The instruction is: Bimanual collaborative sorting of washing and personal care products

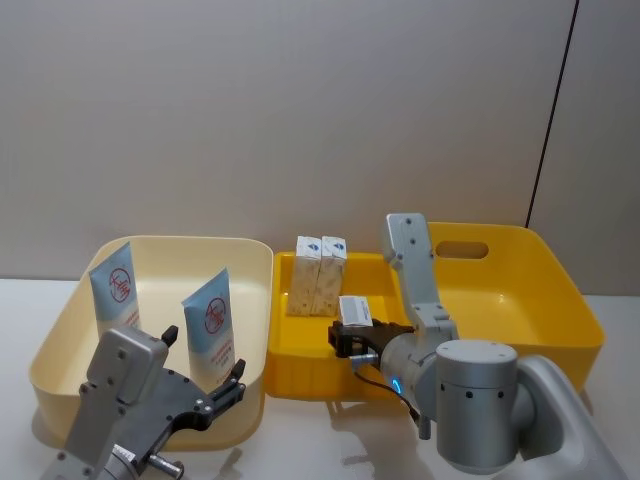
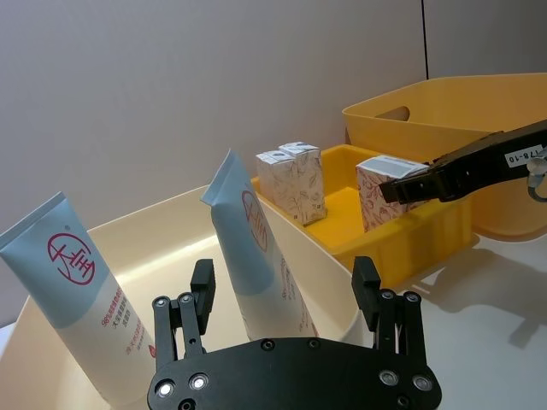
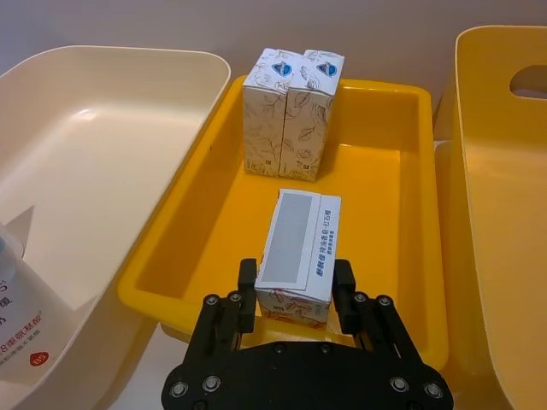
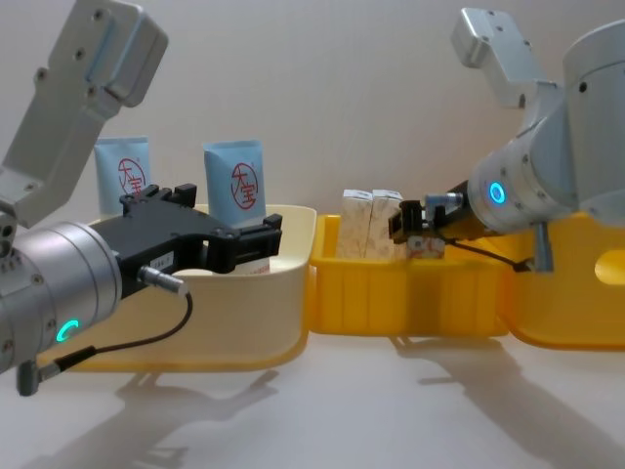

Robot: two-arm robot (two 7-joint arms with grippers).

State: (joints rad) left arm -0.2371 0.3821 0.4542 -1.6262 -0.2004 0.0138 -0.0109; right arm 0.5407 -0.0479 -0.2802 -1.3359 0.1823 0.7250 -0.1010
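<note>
Two light-blue tubes (image 1: 115,290) (image 1: 212,320) with a red circled character stand upright in the cream bin (image 1: 60,330). My left gripper (image 2: 285,290) is open at the bin's near side, and the nearer tube (image 2: 256,248) stands just beyond the gap between its fingers. Two beige cartons (image 1: 318,272) stand side by side at the back of the small yellow tray (image 1: 300,355). My right gripper (image 3: 295,286) is closing on a third carton (image 3: 299,243), which is in the tray's front part with the white printed face up.
A large yellow bin (image 1: 540,290) with a handle slot stands right of the small tray. The cream bin touches the tray's left side. A grey wall rises behind, and bare white table lies in front of the bins.
</note>
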